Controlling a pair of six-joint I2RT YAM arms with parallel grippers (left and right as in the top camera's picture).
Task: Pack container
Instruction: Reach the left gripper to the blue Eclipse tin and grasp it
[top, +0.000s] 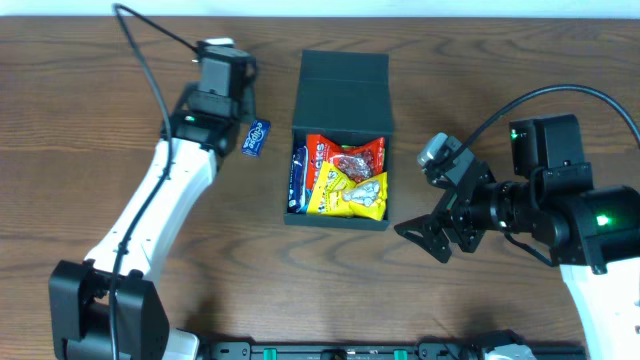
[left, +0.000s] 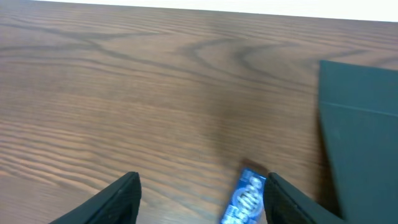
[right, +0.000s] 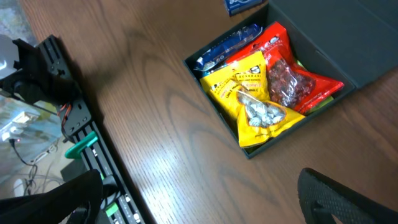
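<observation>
The dark teal container (top: 340, 218) stands open at the table's middle, its flap lid (top: 344, 92) lying back. Inside lie yellow (top: 350, 192), red (top: 345, 155) and blue (top: 298, 172) snack packets. They also show in the right wrist view (right: 255, 99). A small blue packet (top: 257, 138) lies on the table left of the container. My left gripper (left: 202, 199) is open, high above the table, and the packet (left: 245, 198) shows by the right finger. My right gripper (top: 425, 232) is open and empty, right of the container's front corner.
The wooden table has a black rail with green clips (top: 340, 350) along its front edge, also in the right wrist view (right: 81, 149). The container's lid (left: 364, 130) fills the right side of the left wrist view.
</observation>
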